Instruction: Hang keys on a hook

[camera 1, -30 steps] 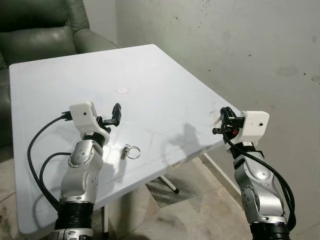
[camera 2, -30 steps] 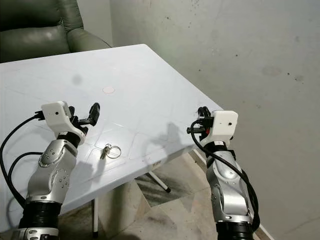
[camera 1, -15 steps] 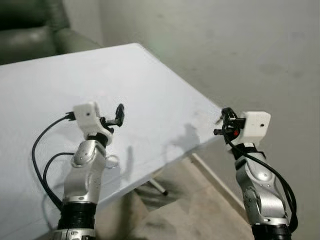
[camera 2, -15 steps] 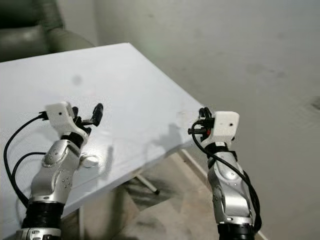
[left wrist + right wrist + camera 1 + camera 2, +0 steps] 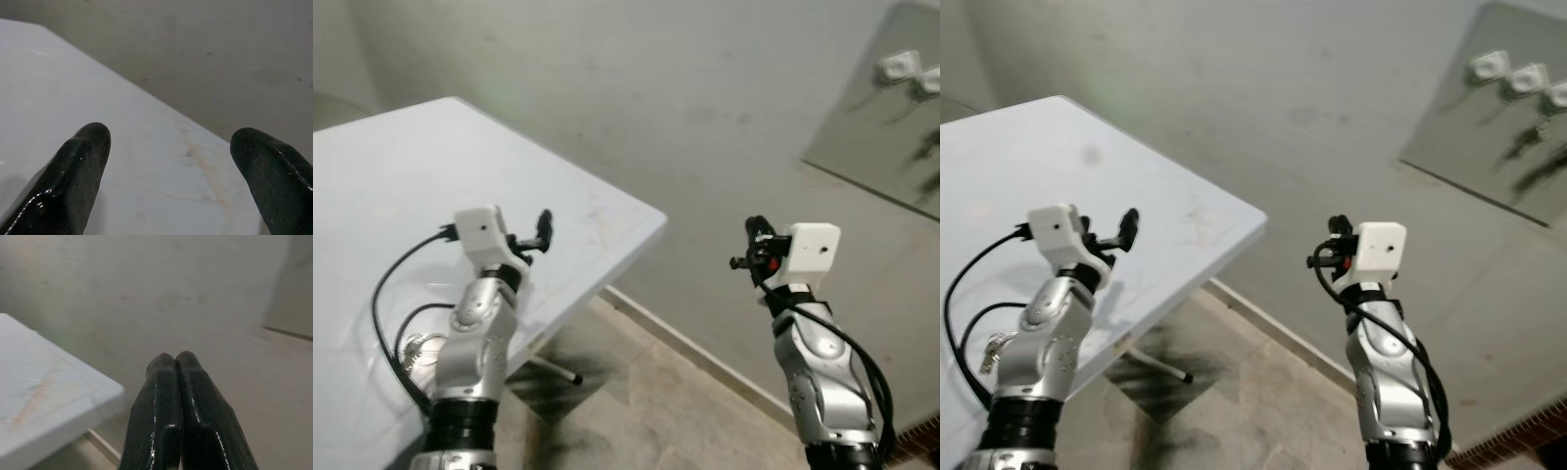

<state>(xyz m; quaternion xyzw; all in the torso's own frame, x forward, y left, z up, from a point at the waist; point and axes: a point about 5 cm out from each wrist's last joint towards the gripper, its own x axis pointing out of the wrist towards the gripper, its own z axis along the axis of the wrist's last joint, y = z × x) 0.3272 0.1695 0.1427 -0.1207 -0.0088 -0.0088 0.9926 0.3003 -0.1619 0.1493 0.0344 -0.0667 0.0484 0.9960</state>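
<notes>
The keys (image 5: pixel 993 347), on a metal ring, lie on the white table (image 5: pixel 391 186) beside my left forearm, low at the left. My left gripper (image 5: pixel 538 233) is held above the table near its corner; it is open with nothing between its fingertips (image 5: pixel 85 147). My right gripper (image 5: pixel 751 247) is raised off the table's edge, facing the wall, and its fingers (image 5: pixel 176 367) are pressed shut on nothing. White hooks (image 5: pixel 1489 67) sit in a row on a grey panel (image 5: pixel 1469 147) high on the wall at the right, well beyond both grippers.
The table's corner (image 5: pixel 658 219) juts toward the grey wall (image 5: pixel 636 78). A table leg (image 5: pixel 558 370) stands on the tiled floor (image 5: pixel 646 411) below. Blurred dark shapes (image 5: pixel 1526 140) hang under the hooks. The picture is blurred.
The whole view has swung to the right, so the camera turned: the sofa has left the picture and the wall panel with hooks has come in. Both arms hold the same pose.
</notes>
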